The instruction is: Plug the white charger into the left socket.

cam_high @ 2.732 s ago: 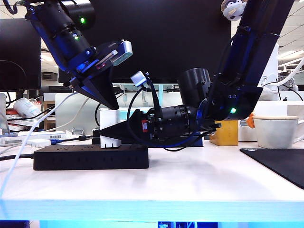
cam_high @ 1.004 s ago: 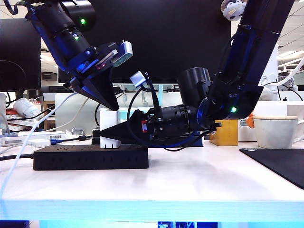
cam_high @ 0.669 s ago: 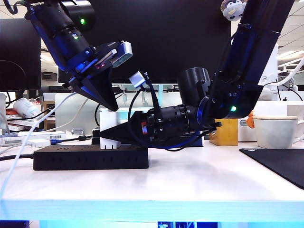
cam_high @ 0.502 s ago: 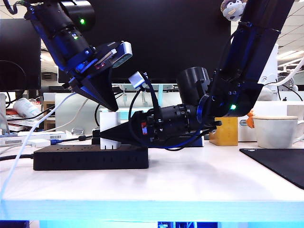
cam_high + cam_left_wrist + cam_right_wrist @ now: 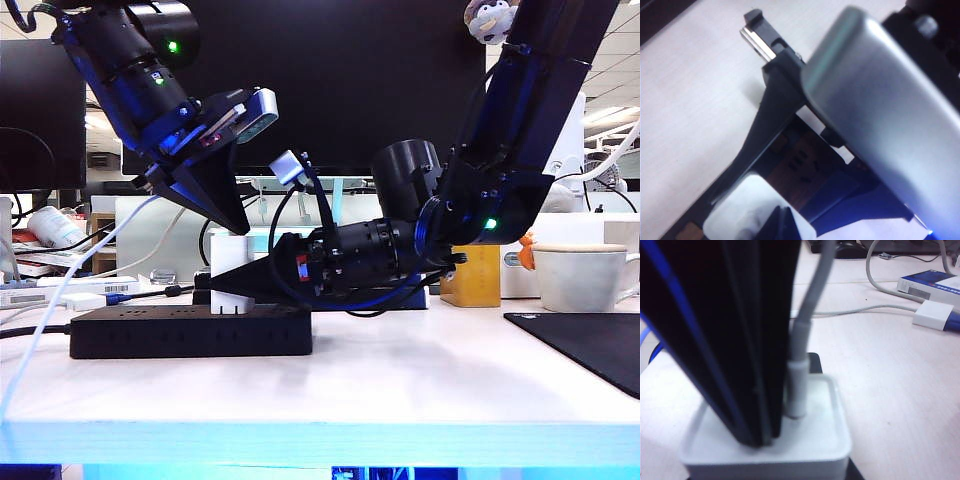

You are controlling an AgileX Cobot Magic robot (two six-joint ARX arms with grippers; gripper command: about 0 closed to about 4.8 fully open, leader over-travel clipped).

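The white charger stands upright on the black power strip, its prongs hidden. My left gripper comes down from the upper left, shut, with its tips resting on the charger's top beside the thin white cable. My right gripper reaches in level from the right and is closed around the charger's sides, one black finger lying along the strip's sockets. In the left wrist view the charger shows under the shut left gripper.
A white mug and a black mat are at the right. A yellow block stands behind the right arm. A flat white device with a blue plug lies behind the strip. A dark monitor fills the back.
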